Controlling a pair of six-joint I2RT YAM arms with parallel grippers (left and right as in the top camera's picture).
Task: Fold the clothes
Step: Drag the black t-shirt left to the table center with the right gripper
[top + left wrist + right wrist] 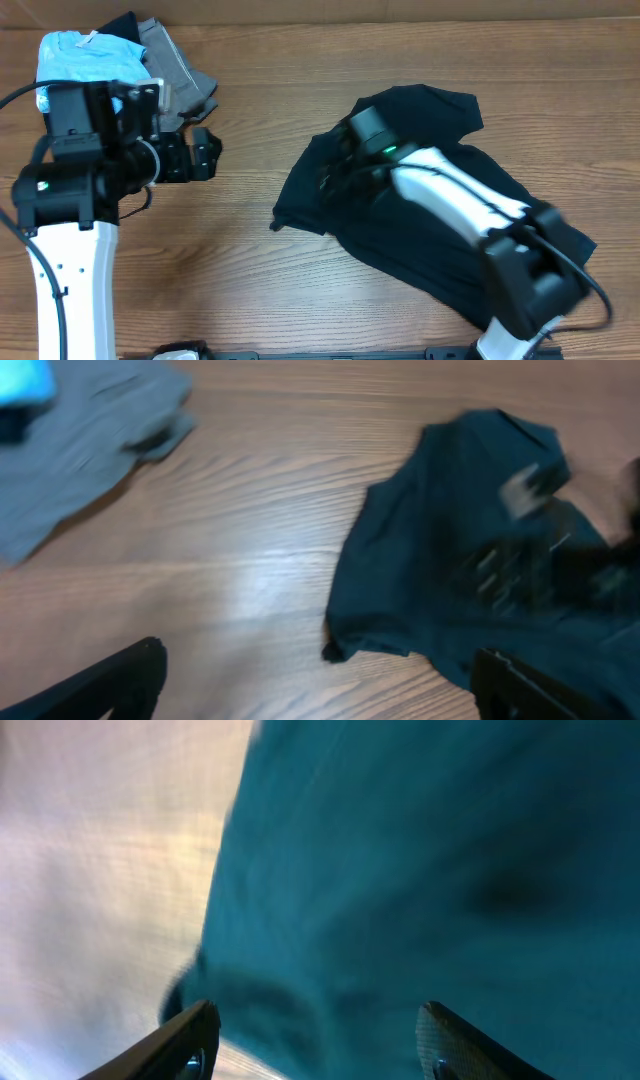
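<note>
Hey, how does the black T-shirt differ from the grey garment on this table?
Colour: the black T-shirt is very dark, the grey garment mid grey. Place: the black T-shirt lies alone right of centre, the grey garment in the far left corner against a light-blue shirt. Spread: the black T-shirt covers more table. Only it has the right gripper over it. Both lie rumpled.
</note>
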